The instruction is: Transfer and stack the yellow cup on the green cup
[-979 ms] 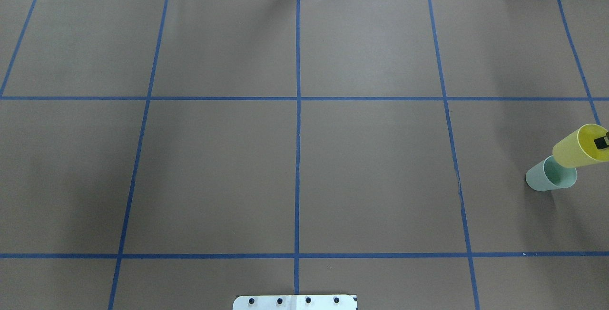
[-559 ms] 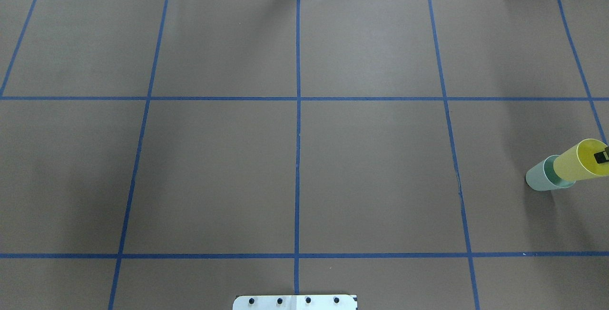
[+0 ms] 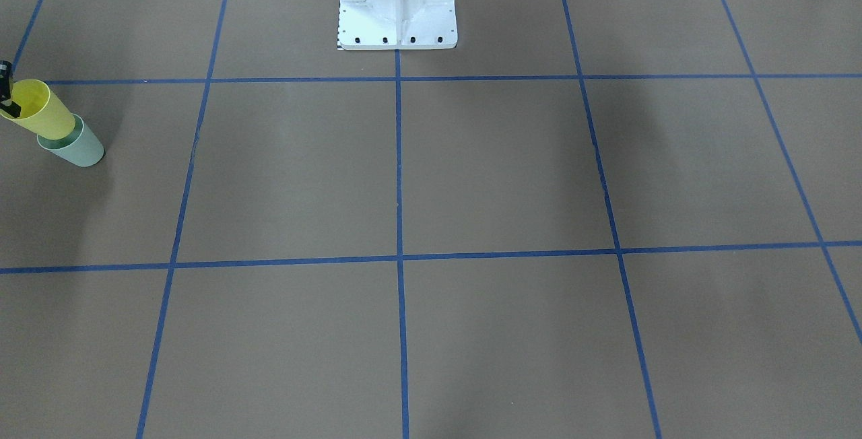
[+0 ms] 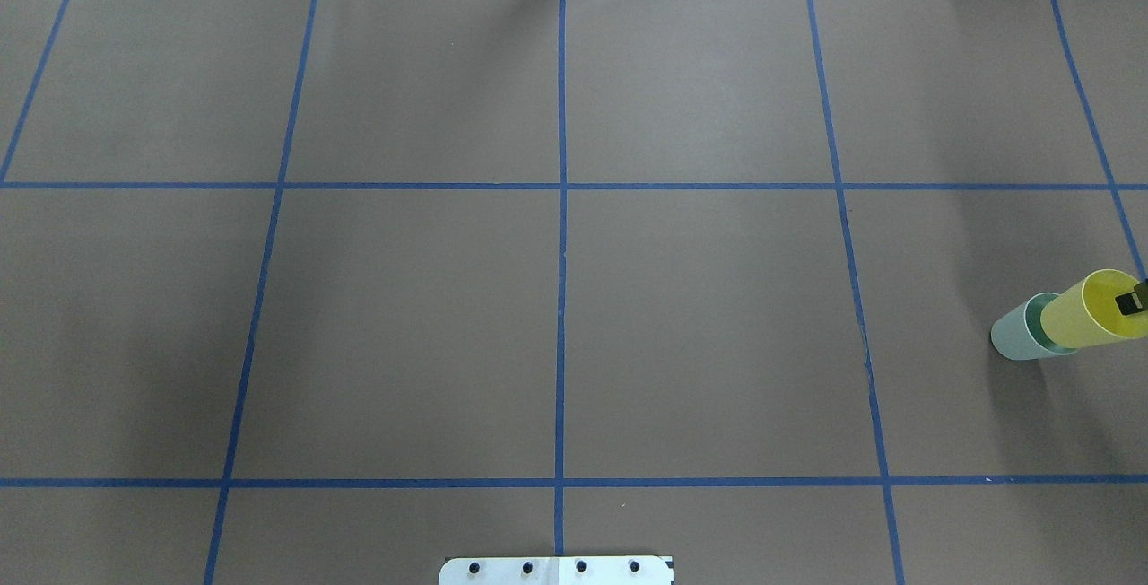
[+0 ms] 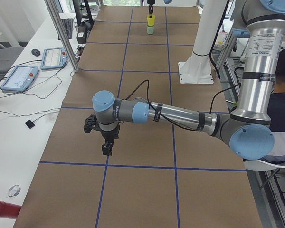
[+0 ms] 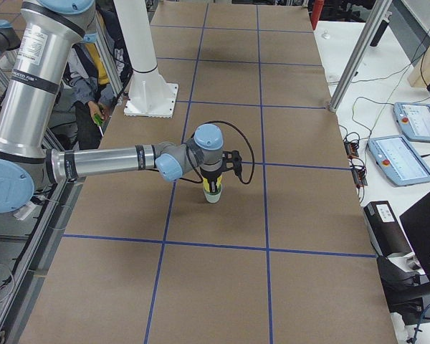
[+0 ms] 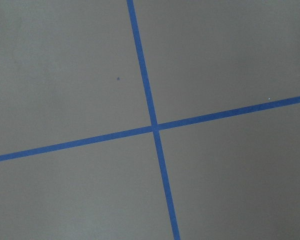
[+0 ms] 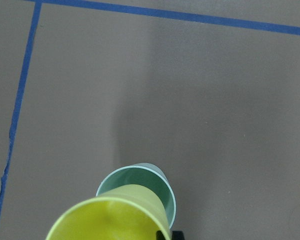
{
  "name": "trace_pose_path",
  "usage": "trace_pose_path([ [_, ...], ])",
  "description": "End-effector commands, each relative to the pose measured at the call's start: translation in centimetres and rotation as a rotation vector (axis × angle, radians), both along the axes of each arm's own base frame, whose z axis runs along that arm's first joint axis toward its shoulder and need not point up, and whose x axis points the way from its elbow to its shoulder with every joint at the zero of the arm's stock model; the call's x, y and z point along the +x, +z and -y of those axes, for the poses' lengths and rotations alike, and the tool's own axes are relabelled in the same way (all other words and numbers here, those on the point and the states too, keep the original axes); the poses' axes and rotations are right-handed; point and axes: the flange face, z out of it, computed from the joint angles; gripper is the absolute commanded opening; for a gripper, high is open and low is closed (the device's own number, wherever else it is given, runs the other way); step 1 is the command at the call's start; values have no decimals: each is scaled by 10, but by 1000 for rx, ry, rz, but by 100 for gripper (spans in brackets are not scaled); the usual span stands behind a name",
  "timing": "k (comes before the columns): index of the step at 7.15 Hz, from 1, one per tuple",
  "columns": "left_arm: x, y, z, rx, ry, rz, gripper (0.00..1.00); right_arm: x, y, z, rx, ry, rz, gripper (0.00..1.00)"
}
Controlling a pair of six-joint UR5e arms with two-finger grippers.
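The yellow cup sits tilted with its base inside the rim of the pale green cup, which stands on the table at the far right edge. My right gripper is shut on the yellow cup's rim, with one dark finger inside it. The front-facing view shows the yellow cup over the green cup at the left edge. In the right wrist view the yellow cup overlaps the green cup. My left gripper hovers above the table far from the cups; I cannot tell if it is open.
Blue tape lines divide the brown table into squares. The white robot base stands at the table's near edge. A metal post and tablets are beside the table on the far side.
The yellow cup has come down and towards the green cup. It was above and beside the green cup's rim, and now its base is inside it.
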Motion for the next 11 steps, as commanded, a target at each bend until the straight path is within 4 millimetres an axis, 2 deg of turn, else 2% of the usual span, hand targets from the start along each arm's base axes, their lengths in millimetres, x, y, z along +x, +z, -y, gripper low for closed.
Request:
trace_pose_path([
  [1,0,0,0,0,0,0,100,-1,6,2,-2,2,-14,0],
  [2,0,0,0,0,0,0,100,-3,7,2,-2,-1,-17,0],
  [3,0,0,0,0,0,0,100,-7,3,4,4,-8,-12,18],
  [5,0,3,-3,-6,0,0,100,-10,2,5,6,-12,-8,99],
  [8,-1,9,-8,-17,0,1,100,-14,-4,16,24,-10,-3,99],
  [9,0,10,-8,-21,1,3,100,-3,6,19,10,14,-11,99],
  [10,1,15,-9,-62,-24,1,100,32,11,26,-5,94,-7,100],
  [11,-1,19,-15,-72,-40,-3,100,58,19,27,-2,138,-14,100],
])
